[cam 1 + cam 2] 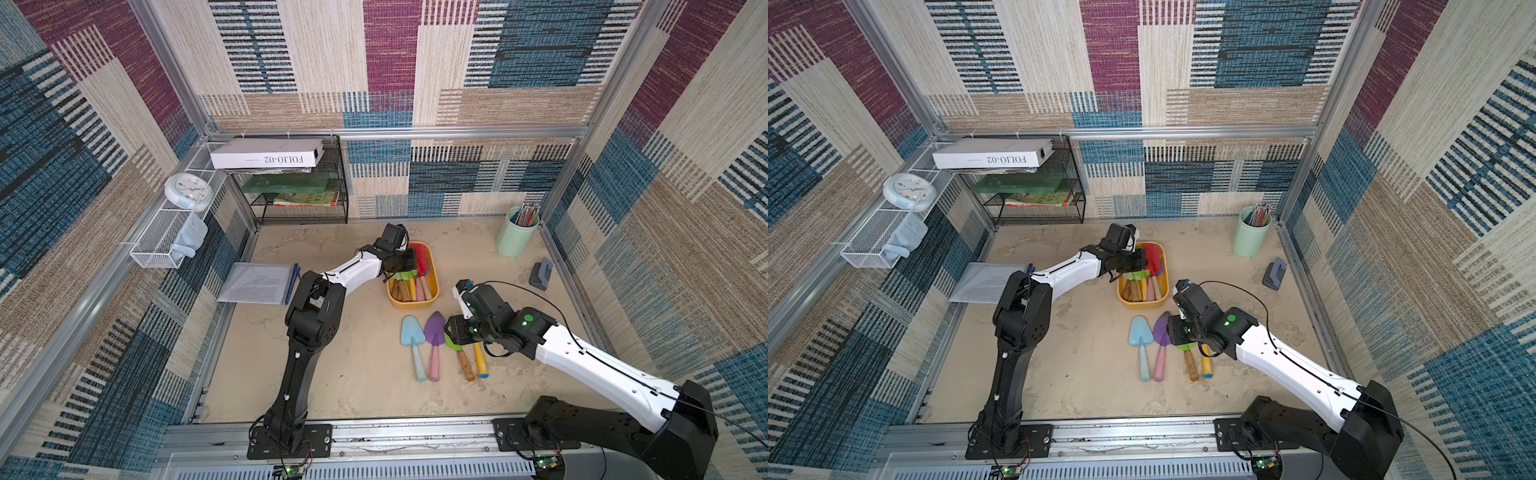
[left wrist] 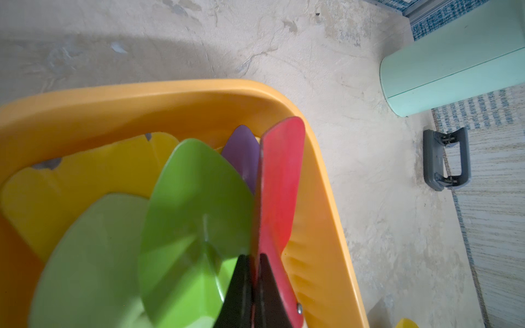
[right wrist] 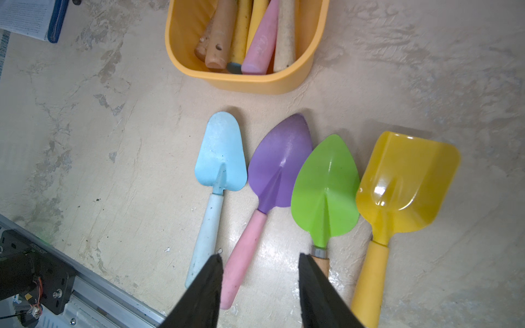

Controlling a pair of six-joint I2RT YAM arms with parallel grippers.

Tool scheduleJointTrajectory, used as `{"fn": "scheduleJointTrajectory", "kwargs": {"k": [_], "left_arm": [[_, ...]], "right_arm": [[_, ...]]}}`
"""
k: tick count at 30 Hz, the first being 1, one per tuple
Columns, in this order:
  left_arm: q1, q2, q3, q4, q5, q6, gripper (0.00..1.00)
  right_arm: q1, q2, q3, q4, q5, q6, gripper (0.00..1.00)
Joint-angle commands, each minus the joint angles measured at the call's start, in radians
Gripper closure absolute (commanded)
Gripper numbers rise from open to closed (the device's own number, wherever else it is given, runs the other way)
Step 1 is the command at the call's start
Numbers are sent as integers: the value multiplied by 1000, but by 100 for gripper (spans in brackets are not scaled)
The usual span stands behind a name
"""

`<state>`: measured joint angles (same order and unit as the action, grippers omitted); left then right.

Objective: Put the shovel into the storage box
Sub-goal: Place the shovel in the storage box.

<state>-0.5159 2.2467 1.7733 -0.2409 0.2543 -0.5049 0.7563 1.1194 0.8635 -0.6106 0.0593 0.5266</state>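
On the mottled beige bench [image 3: 113, 147], the left end effector [image 2: 252, 257] is clamped on the red shovel [image 2: 281, 176], edge-up inside the storage box [image 2: 326, 227], whose wall is just beside it. I judge it should tip the blade flat before letting go. The right end effector [image 3: 260, 257], jaws apart, hangs over the purple shovel [image 3: 279, 164] and should centre on its pink handle.

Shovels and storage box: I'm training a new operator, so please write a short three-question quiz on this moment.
1. True or false: the left gripper is shut on the red shovel in the storage box.
2. How many shovels lie on the table outside the box?
3. In the right wrist view, what shows between the fingers of the open right gripper? A yellow handle, B pink handle, C no handle.
Key: 1 true; 2 four; 3 B.
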Motion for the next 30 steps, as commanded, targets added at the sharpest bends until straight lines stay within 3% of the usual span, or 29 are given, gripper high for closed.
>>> {"fn": "scheduleJointTrajectory", "kwargs": {"k": [1, 8, 21, 30], "left_arm": [[-1, 4, 11, -22, 31, 5, 96], [-1, -2, 18, -44, 54, 23, 73], [-2, -39, 21, -98, 50, 43, 64], [-4, -161, -56, -102, 27, 65, 63]], "right_arm": [[0, -1, -3, 16, 1, -3, 53], [0, 1, -5, 22, -3, -2, 52], [0, -15, -15, 23, 15, 7, 52], [-34, -20, -48, -18, 131, 113, 53]]}}
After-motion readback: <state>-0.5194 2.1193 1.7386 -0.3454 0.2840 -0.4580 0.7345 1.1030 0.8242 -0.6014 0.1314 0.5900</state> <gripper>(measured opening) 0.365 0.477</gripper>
